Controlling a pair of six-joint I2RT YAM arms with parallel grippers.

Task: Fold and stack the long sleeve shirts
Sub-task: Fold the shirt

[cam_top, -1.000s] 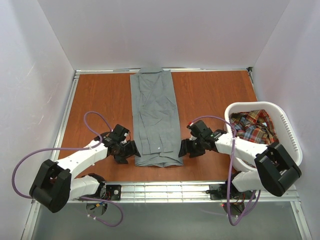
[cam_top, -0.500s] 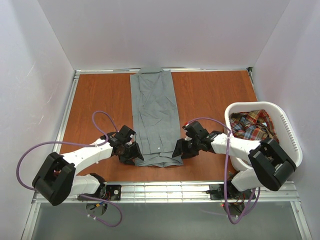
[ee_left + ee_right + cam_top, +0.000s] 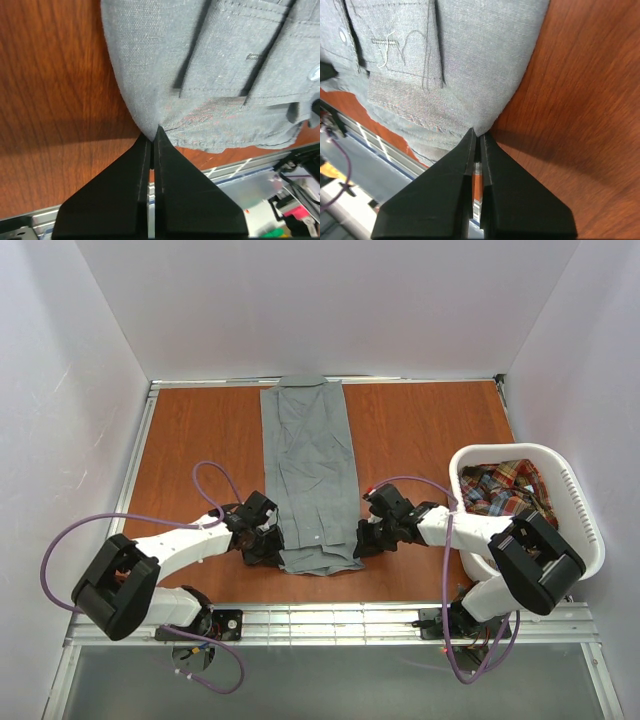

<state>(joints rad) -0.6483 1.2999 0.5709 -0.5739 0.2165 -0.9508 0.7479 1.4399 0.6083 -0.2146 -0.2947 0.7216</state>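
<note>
Left gripper (image 3: 151, 132) and right gripper (image 3: 478, 133) clench only the hem edge of the plain mid-grey cloth shirt (image 3: 312, 475); thin bites may slip.

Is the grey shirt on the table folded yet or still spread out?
Partly folded: the grey shirt lies flat as one long narrow strip, no sleeves sticking out, not folded end to end.

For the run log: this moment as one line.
left gripper: shut on grey shirt hem corner | right gripper: same, opposite corner | plaid shirt: in basket
</note>
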